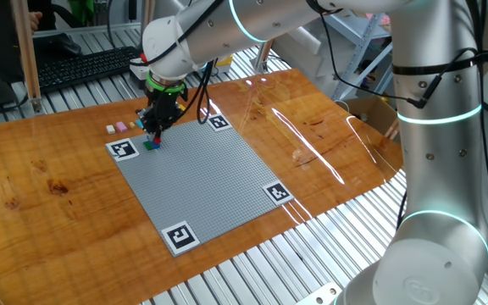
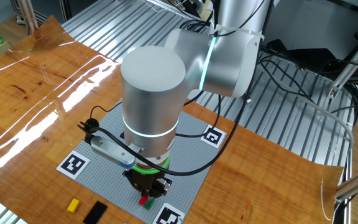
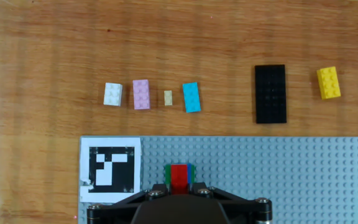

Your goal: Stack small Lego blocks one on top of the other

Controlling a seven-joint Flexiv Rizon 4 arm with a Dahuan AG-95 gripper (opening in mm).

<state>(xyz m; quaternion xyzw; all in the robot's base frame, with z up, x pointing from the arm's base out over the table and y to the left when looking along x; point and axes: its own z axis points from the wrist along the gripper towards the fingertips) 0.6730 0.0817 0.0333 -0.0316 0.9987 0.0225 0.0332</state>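
- Hand (image 3: 179, 190): points straight down over the far edge of the grey baseplate (image 3: 278, 174), beside a corner marker (image 3: 111, 169); finger spacing cannot be judged, since the housing hides the tips.
- Red block (image 3: 179, 175): held between the fingers over the baseplate, a green block (image 3: 167, 172) apparently under or beside it, probably the stack's start.
- Loose blocks, in a row on the worktop (image 3: 42, 74) beyond: white (image 3: 113, 94), pink (image 3: 142, 94), blue (image 3: 191, 97), black (image 3: 270, 93), yellow (image 3: 329, 83), presumably awaiting pick-up.
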